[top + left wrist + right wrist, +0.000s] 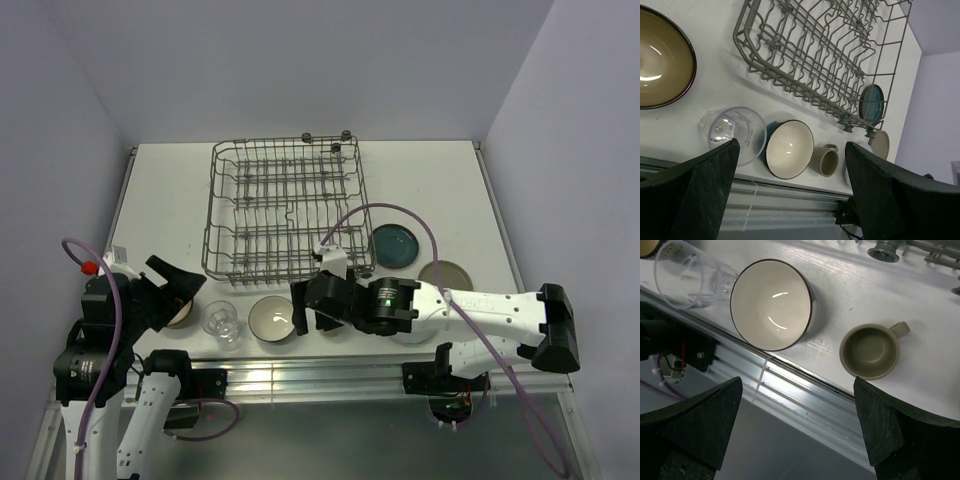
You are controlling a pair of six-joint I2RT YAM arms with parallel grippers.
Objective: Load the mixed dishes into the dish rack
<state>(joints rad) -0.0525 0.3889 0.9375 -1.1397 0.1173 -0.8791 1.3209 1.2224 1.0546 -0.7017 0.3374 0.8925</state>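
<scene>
Right gripper (797,415), fingers spread wide and empty, hovers over the teal bowl (772,302) and olive-grey mug (870,350) just in front of the dish rack (285,210); left gripper (791,145), likewise agape, hangs off the rack's near-left corner by the clear glass (735,132) and dark brown bowl (660,57)

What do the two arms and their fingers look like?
The left arm and right arm have white links, black joints and a looping purple cable. The right shows a green light; the left a red cap. The fingers are dark, broad wedges.
</scene>
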